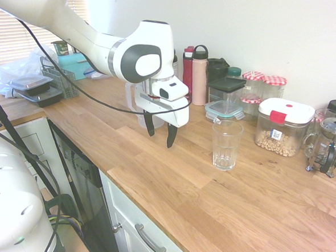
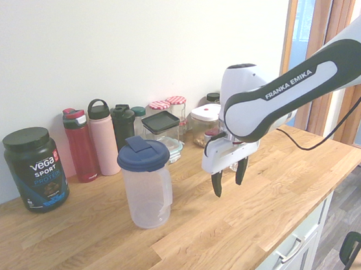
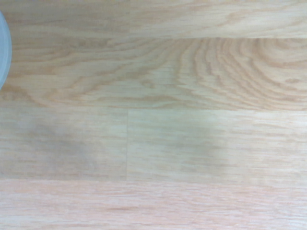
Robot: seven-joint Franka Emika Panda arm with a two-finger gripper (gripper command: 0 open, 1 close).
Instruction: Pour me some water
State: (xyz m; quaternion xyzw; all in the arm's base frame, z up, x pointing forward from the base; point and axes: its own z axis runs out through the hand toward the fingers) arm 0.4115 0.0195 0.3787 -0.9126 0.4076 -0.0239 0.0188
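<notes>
A clear plastic pitcher [image 2: 148, 194] with a dark blue lid stands upright on the wooden counter [image 2: 83, 250]; the first exterior view shows only a bit of the pitcher [image 1: 134, 108] behind the arm. An empty ribbed drinking glass [image 1: 227, 145] stands on the counter to the other side of the gripper. My gripper [image 1: 160, 138] hangs open just above the wood between pitcher and glass, pointing down, with nothing between its fingers. The second exterior view shows the gripper [image 2: 229, 188] a hand's width from the pitcher. The wrist view shows bare wood and a pale curved sliver [image 3: 2, 48] at one edge.
Along the wall stand a red bottle [image 2: 81, 146], a pink bottle [image 2: 103, 138], a black protein tub [image 2: 34, 170], lidded jars [image 1: 263, 89] and food containers [image 1: 283, 126]. A French press [image 1: 329, 142] stands at the far end. Stacked trays [image 1: 37, 88] sit by the window.
</notes>
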